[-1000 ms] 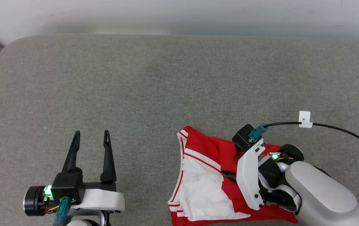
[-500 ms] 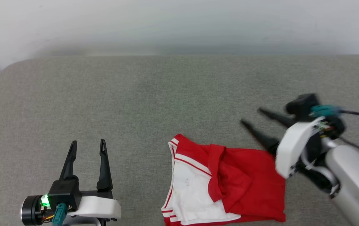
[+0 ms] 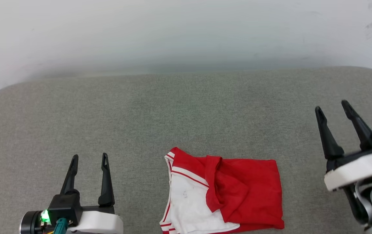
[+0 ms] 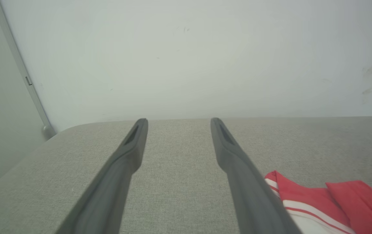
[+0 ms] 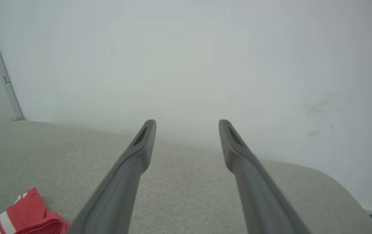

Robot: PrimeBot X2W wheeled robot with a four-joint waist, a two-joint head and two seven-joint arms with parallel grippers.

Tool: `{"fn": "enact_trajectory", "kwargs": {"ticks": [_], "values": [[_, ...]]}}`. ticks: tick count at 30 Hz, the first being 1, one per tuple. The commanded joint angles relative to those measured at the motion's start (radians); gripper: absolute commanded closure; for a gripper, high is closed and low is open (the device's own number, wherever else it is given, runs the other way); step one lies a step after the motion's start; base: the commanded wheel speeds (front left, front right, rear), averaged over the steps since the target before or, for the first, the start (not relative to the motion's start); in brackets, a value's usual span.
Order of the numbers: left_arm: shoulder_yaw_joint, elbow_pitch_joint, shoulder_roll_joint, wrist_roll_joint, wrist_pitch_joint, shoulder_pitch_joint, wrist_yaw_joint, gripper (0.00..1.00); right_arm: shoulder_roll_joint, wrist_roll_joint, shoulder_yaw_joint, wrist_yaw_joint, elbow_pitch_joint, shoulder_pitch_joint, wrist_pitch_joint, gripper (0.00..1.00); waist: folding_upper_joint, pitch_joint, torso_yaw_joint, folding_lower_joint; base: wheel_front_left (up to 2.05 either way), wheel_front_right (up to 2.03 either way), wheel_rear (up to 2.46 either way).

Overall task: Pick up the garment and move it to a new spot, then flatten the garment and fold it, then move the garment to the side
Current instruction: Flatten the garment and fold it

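A: Where's the shirt (image 3: 237,191) sitting?

B: Lower middle of the head view, on the grey padded bench (image 3: 140,113), bundled into a rough rectangle. It's red on the right and white with striped trim on the left, with a loose red flap rumpled across the middle. Its bottom edge runs off the frame, so I can't tell how close it is to the bench's near edge.

A: And the claws?

B: Both are empty, with fingers spread apart. The left claw (image 3: 89,156) is at the lower left, well apart from the shirt. The right claw (image 3: 331,106) is at the right edge, also clear of it, pointing up the frame toward the pale wall (image 3: 173,32).

A: So what worries you?

B: The fold looks loose to me. If a claw pinches just the top layer to shift it aside, I'd expect the flap to lift and the bundle to fall open. Sliding it is risky too. The bench cover looks coarse, so the bottom layer may drag while the top moves, and the layers would shear apart.

A: Anything else?

B: A one-sided grab. Lifted from the right alone, the white side would likely hang and unroll. And if the near edge is close, a nudge downward in the frame could tip the shirt off the bench.
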Motion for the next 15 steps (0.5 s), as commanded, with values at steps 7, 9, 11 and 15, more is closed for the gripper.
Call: {"fn": "enact_trajectory", "kwargs": {"ticks": [7,9,11,15], "values": [[0.002,-0.003,-0.001,-0.005,-0.002,0.021,-0.008,0.0,0.134,-0.066,-0.137,0.0,-0.119,0.189,-0.021,0.0,0.0,-0.015,-0.001,-0.0001,0.0,0.0,0.0],[0.001,-0.002,-0.001,-0.005,-0.002,0.025,-0.008,0.0,0.164,-0.079,-0.157,0.0,-0.155,0.235,-0.02,0.0,0.0,-0.017,0.002,-0.0001,0.0,0.0,0.0],[-0.001,-0.003,-0.001,-0.006,-0.002,0.028,-0.009,0.0,0.186,-0.09,-0.162,0.0,-0.176,0.278,-0.02,0.0,0.0,-0.019,0.004,-0.0001,0.0,0.0,0.0],[-0.005,-0.003,-0.001,-0.006,-0.002,0.037,-0.01,0.0,0.22,-0.111,-0.158,0.0,-0.2,0.338,-0.02,0.0,0.0,-0.021,0.009,-0.0001,0.0,0.0,0.0]]}}
